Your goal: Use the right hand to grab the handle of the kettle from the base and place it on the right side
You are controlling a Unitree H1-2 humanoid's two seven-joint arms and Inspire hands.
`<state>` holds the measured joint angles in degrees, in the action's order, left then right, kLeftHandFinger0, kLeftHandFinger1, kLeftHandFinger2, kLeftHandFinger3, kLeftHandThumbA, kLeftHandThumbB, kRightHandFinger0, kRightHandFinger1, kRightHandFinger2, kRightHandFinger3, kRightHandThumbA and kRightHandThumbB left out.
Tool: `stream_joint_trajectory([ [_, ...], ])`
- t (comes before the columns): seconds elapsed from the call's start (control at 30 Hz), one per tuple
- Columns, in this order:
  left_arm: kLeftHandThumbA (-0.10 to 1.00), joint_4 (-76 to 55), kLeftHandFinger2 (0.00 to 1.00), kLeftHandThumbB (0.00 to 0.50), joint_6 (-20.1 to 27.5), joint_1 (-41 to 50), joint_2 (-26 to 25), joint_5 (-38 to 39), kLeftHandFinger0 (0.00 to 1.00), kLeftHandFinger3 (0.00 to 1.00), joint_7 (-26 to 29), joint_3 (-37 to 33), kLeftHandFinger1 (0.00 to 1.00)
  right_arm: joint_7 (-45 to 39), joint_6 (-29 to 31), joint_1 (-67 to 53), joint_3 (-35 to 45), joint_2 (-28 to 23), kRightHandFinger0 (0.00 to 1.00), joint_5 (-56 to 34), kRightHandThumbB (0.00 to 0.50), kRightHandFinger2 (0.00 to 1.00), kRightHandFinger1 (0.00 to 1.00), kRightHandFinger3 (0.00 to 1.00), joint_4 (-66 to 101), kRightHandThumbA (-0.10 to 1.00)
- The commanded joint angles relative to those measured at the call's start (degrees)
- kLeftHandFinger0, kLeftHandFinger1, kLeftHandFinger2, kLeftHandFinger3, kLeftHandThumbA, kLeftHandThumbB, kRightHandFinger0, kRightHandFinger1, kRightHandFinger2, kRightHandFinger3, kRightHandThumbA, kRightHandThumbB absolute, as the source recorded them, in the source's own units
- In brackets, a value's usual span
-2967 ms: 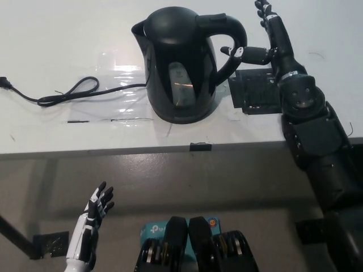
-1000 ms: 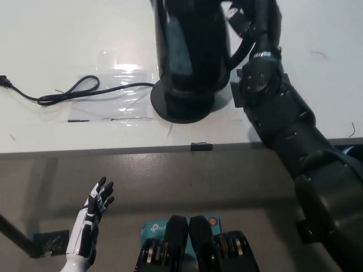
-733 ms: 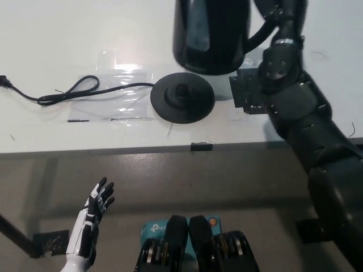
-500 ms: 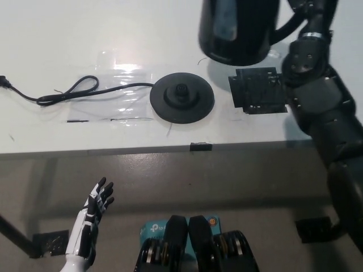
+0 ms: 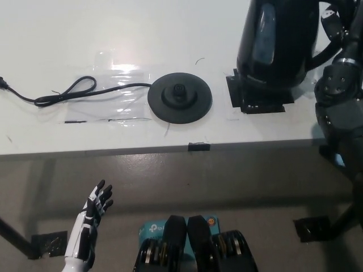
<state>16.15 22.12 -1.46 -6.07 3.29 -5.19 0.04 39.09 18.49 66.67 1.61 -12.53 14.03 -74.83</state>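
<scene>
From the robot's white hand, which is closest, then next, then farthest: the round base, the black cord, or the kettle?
Measured from the white left hand, low at picture left, in the head view:
1. Black cord, on the table's left side.
2. Round base, at the middle.
3. Kettle, far right, over the black square patch.

Base (image 5: pixel 180 100) mid-table (image 5: pixel 85 34), cord (image 5: pixel 74 90) running left from it, kettle (image 5: pixel 278 42) to its right over a square patch (image 5: pixel 255 103), left hand (image 5: pixel 91 224) below table edge.

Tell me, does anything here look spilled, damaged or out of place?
Nothing stands out. The right hand holds the kettle over the black square mat, the base and its cord lie flat on the table, with no spill showing.
</scene>
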Motion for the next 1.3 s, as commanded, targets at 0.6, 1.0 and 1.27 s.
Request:
stream_joint_trajectory([
  [0.6, 1.0, 0.56, 1.0, 0.5, 4.21, -1.09, -0.31, 3.43, 1.0, 1.0, -1.93, 0.6, 1.0, 5.54, 8.44, -6.89, -12.59, 1.78, 1.0, 2.34, 0.253, 1.0, 1.0, 1.0, 2.46, 0.79],
  [1.0, 1.0, 0.89, 1.0, 0.5, 4.81, -0.95, -0.57, 3.3, 1.0, 1.0, -1.31, 1.62, 1.0, -1.1, 8.44, -6.94, -14.12, -1.91, 1.0, -1.44, 0.473, 1.0, 1.0, 1.0, 6.8, 0.92],
  [1.27, 1.0, 0.93, 1.0, 0.5, 4.8, -0.29, -0.48, 3.31, 1.0, 1.0, -1.56, 1.9, 1.0, -13.84, 8.44, -12.19, -7.25, -3.24, 1.0, -10.78, 0.489, 1.0, 1.0, 1.0, 23.68, 1.0],
])
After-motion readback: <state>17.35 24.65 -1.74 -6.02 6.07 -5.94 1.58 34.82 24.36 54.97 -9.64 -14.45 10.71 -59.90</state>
